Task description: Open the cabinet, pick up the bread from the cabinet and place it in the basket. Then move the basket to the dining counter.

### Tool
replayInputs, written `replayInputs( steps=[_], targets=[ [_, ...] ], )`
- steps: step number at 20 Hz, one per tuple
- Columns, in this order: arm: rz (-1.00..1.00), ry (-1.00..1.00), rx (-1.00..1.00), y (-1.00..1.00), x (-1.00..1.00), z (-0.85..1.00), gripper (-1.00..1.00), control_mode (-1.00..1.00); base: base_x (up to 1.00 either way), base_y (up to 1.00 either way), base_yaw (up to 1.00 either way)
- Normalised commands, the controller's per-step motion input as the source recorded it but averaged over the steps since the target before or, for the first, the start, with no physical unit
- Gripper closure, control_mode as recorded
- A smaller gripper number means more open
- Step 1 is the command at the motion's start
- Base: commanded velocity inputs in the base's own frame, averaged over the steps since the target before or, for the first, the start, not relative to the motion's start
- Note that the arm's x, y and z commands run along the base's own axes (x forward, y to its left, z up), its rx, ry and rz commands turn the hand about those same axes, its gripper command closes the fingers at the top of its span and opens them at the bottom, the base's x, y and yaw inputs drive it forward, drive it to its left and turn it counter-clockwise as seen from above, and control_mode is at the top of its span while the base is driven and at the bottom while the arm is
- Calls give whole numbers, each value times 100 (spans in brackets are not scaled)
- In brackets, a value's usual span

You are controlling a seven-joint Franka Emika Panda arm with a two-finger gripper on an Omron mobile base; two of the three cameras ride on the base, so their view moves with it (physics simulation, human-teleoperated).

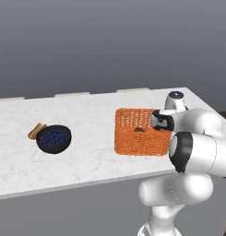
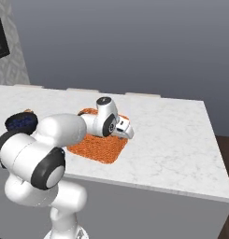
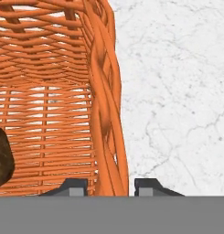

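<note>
The orange wicker basket (image 1: 137, 138) rests on the white marble dining counter (image 1: 86, 161), near its right end. The dark brown bread (image 1: 139, 130) lies inside it, and in the hand view the bread (image 3: 0, 155) shows at the left edge on the woven floor. My gripper (image 3: 111, 187) reaches down over the basket's right-hand wall (image 3: 106, 105), one fingertip inside and one outside, open with a gap on each side of the rim. From the right base view the hand (image 2: 124, 128) sits at the basket's (image 2: 95, 147) right-hand side.
A black bowl of blueberries (image 1: 53, 138) stands to the left on the counter with a tan piece (image 1: 36, 131) beside it. Bare marble (image 2: 172, 140) stretches to the basket's right up to the counter's end. The front edge runs just below the basket.
</note>
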Motion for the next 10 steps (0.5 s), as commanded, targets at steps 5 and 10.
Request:
replayInputs(
  steps=[5,10],
  targets=[
    [0,0,0,0,0,21,-100,-100,0,0,0],
    [0,0,0,0,-21,61,-100,-100,0,0,0]
  ],
)
